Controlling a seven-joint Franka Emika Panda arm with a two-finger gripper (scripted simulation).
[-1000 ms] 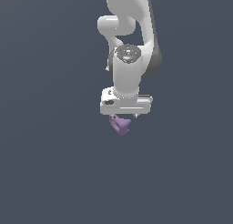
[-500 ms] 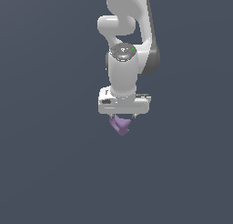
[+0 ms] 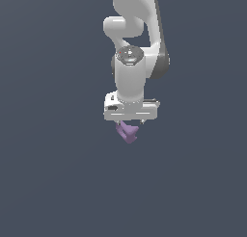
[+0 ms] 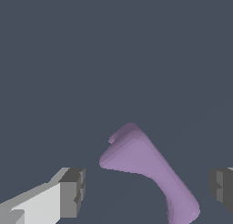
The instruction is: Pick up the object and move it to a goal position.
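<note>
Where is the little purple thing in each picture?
Exterior view: the light-purple object sits right under the white gripper, near the middle of the picture.
Wrist view: the same object fills the lower middle, between the two dark finger pads, touching neither.
Shared landmark: the gripper, directly above the object in both.

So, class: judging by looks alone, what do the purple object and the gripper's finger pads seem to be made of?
Object: looks like matte plastic or clay, with soft even shading and no sharp highlights; being a render, that stays uncertain. Finger pads: dark grey, dull, faintly ridged, rubber-like, on a smooth white gripper body that suggests painted metal or plastic.
</note>
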